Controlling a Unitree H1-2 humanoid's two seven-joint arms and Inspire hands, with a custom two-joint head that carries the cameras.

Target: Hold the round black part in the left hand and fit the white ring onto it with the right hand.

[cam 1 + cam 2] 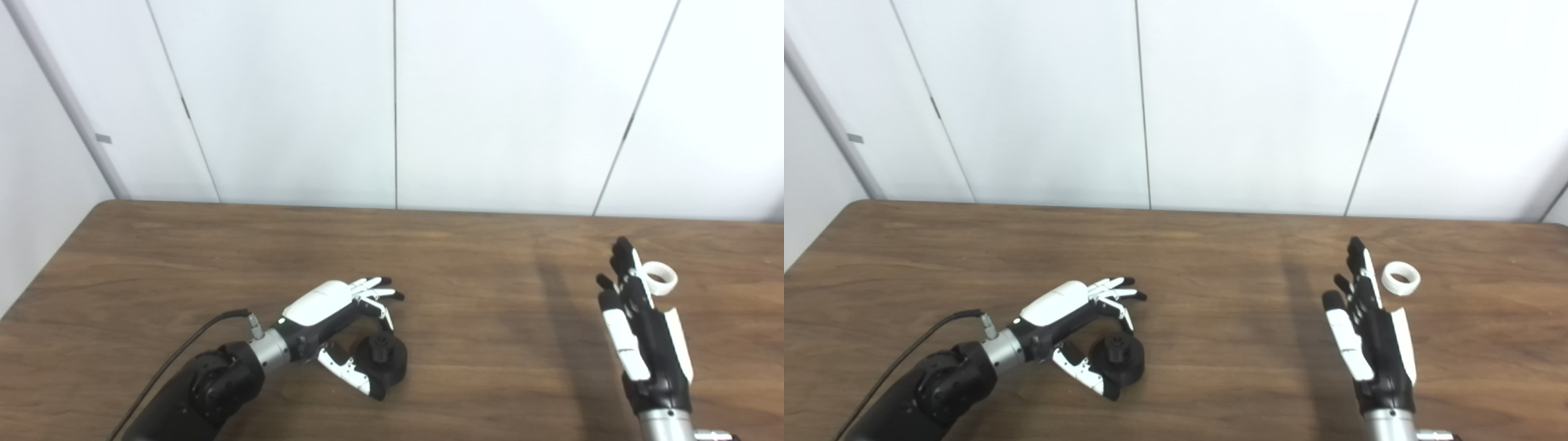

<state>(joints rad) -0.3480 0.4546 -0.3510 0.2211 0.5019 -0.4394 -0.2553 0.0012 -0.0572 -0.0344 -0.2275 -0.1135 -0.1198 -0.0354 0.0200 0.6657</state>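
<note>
The round black part (384, 358) sits on the wooden table (465, 257) left of centre, a small hub on its top. My left hand (343, 318) arches over it, fingers spread above and thumb low at its near side, thumb and index finger closed on its edges. The white ring (1401, 278) lies flat on the table at the right. My right hand (1366, 324) stands upright just left of the ring, fingers straight and apart, holding nothing. In the left eye view the right hand's fingertips (623, 250) partly cover the white ring (663, 278).
White wall panels (392, 104) rise behind the table's far edge. A black cable (184, 349) runs from the left wrist toward the bottom left. Bare wood lies between the two hands.
</note>
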